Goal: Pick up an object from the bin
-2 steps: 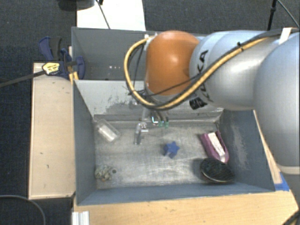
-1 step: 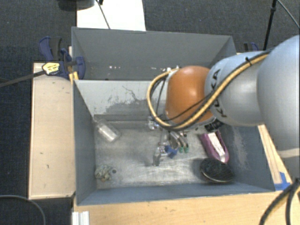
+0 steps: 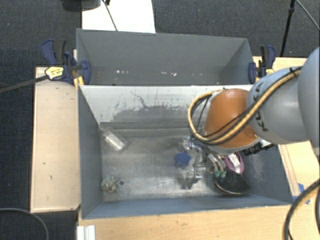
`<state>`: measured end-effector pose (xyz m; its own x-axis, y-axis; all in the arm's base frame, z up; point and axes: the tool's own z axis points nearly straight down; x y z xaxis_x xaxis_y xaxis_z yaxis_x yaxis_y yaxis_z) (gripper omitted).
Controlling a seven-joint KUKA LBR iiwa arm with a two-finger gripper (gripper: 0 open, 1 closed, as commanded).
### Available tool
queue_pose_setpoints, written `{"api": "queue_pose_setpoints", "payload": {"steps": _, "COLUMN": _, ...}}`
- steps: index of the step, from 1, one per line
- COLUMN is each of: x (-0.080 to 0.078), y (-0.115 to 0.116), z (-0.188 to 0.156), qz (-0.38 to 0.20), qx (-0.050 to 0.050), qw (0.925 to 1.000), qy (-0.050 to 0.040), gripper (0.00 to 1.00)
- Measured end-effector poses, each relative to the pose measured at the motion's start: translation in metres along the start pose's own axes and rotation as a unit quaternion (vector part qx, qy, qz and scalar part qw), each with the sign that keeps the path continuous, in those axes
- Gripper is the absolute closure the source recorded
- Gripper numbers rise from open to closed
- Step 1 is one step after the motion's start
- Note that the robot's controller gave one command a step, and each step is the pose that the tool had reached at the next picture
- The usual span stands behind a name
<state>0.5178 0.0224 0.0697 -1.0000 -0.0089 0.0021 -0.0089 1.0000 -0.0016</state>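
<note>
Blue lump [image 3: 181, 159], small and irregular, just beside the gripper [image 3: 190, 180]

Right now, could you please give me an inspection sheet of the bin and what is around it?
Surface: grey bin, floor scuffed and scratched.
Job's things: blue piece just left of the gripper; clear piece far left; speckled lump in the near left corner; dark round thing with a purple thing at it, under the arm at right.
Clutter: blue clamps at the bin's back corners, white sheet and orange device behind the bin.
Grippers: gripper low over the floor, right of centre; whether it holds anything cannot be told.
Cables: yellow and black cables loop round the orange cover on the wrist.
Surroundings: dark carpet.
</note>
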Motion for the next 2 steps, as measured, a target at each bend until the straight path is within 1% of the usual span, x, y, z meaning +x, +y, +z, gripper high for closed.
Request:
{"api": "queue_pose_setpoints", "payload": {"steps": 1, "x": -0.002, "y": 0.004, "z": -0.004, "qz": -0.002, "qx": -0.001, "qw": 1.0000, "qy": -0.0019, "gripper": 1.00}}
{"api": "queue_pose_setpoints", "payload": {"steps": 2, "x": -0.036, "y": 0.009, "z": -0.166, "qz": -0.058, "qx": -0.001, "qw": 0.9983, "qy": -0.0071, "gripper": 1.00}}
